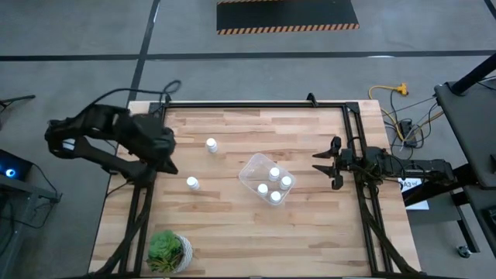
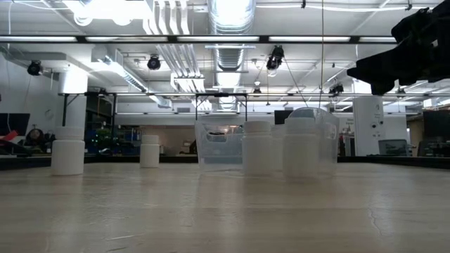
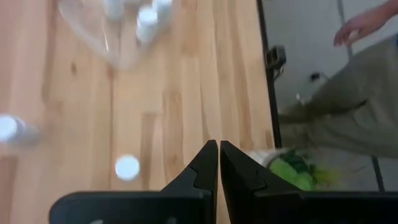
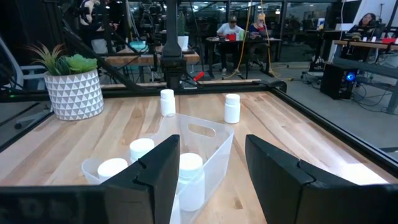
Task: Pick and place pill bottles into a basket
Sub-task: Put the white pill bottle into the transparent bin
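Two white pill bottles stand upright on their bases on the wooden table, one point(image 1: 211, 144) farther back and one point(image 1: 192, 184) nearer. The clear basket point(image 1: 249, 177) sits at mid-table with several white-capped bottles point(image 1: 274, 173) standing in it. My left gripper point(image 1: 169, 164) hangs shut above the table's left side, pointing slantwise down, and the nearer bottle point(image 3: 127, 167) shows beside its fingers point(image 3: 219, 152). At the right edge my right gripper point(image 1: 316, 161) stands open and level, facing the basket point(image 4: 205, 134), apart from it.
A green potted plant point(image 1: 169, 252) in a white patterned pot stands at the near left corner. A black rail frame point(image 1: 353, 132) borders the table. A person's hand point(image 3: 360, 25) shows beyond the table's near edge. Bare wood lies between the basket and the right gripper.
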Robot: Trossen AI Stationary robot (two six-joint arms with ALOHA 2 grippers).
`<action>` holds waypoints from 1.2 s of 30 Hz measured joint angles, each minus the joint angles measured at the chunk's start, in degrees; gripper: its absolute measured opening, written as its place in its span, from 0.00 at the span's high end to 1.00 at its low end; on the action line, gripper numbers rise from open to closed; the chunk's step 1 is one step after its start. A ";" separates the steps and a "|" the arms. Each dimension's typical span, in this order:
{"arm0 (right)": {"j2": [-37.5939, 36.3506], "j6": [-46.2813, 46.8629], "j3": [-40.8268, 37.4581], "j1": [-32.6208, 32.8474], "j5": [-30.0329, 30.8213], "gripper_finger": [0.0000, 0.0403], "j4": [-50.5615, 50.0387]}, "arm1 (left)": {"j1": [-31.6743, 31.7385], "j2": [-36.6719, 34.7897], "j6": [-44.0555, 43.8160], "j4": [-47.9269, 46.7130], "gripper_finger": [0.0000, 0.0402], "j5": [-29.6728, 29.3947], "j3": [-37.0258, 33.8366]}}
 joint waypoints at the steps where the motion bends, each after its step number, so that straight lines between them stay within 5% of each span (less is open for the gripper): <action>1: 0.00 0.07 0.00 0.01 0.00 0.58 0.02 | -0.74 0.73 -0.27 -0.82 1.00 0.01 -0.02; 19: 0.00 0.04 0.00 0.02 0.02 0.57 0.02 | -10.75 10.07 -13.23 -1.93 1.00 -8.31 -1.20; 25: 0.00 0.04 0.00 0.00 0.02 0.58 0.02 | -11.19 9.85 -18.27 -1.91 1.00 -9.14 -5.94; 36: 0.00 0.01 0.00 0.00 0.02 0.59 0.02 | -11.19 9.59 -14.92 -1.28 1.00 -9.19 -18.22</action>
